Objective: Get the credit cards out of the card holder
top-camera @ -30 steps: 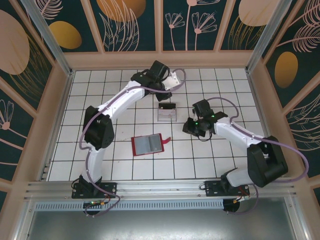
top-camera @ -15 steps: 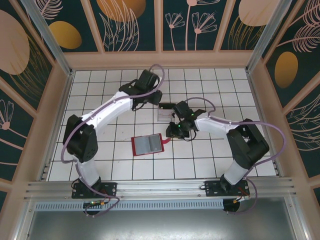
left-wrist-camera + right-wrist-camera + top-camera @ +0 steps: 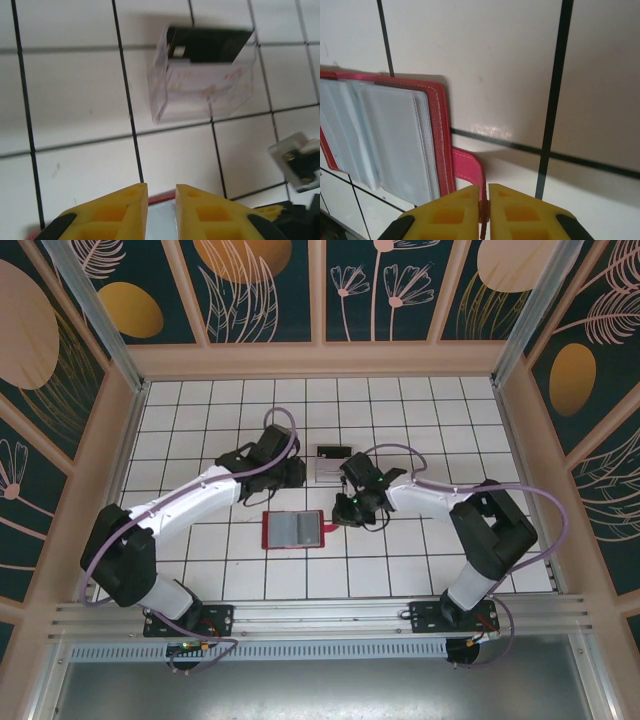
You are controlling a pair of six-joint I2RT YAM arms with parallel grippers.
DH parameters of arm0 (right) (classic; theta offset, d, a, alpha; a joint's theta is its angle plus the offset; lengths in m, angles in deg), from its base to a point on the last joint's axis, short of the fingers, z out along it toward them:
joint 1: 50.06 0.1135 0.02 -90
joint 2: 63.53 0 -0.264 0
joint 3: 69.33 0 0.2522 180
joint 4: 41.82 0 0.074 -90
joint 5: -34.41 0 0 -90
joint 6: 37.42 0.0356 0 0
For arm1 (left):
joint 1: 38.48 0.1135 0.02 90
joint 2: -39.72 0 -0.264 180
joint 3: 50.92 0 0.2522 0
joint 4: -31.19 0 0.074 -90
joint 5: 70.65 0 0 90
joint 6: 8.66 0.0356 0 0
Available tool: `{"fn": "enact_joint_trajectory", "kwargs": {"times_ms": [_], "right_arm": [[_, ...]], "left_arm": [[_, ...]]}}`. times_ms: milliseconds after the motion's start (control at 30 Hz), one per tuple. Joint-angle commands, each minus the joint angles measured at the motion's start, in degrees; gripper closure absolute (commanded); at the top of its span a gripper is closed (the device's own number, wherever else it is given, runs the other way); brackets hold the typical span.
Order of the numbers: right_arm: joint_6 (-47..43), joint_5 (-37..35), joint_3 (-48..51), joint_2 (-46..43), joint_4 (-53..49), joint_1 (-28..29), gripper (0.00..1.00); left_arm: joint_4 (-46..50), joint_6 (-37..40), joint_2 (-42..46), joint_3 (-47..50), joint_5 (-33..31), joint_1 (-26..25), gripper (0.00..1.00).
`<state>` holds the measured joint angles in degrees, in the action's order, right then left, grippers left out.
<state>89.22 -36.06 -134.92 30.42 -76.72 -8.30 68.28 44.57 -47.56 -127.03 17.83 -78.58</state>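
On the white tiled table [image 3: 180, 440], the left gripper [image 3: 161, 200] is seen with its yellow fingers nearly together, nothing held between them, above the far edge of the flat red folding card holder [image 3: 294, 530], which lies open with its grey sleeves upward. Beyond, a dark card [image 3: 210, 45] is held upright in a clear plastic stand [image 3: 200, 87]. The right gripper [image 3: 484, 210] is clamped on the holder's small red tab [image 3: 470, 172].

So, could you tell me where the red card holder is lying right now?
From above, the card holder lies open mid-table, just nearer than the clear stand, with the right gripper pinching its tab.
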Motion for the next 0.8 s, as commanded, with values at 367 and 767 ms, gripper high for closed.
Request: {"fn": "enact_joint_trajectory", "kwargs": {"times_ms": [367,767], "right_arm": [[7.12,-4.0,4.71,-9.27,0.65,-0.22,0.72],[5.06,-5.25,7.11,-17.03,-2.66,-7.6,0.72]], "left_arm": [[4.56,-8.31,-7.63,3.64,1.57,-12.85,0.75],[-2.02,-8.14,-10.36,6.21,7.32,-13.21,0.79]]}}
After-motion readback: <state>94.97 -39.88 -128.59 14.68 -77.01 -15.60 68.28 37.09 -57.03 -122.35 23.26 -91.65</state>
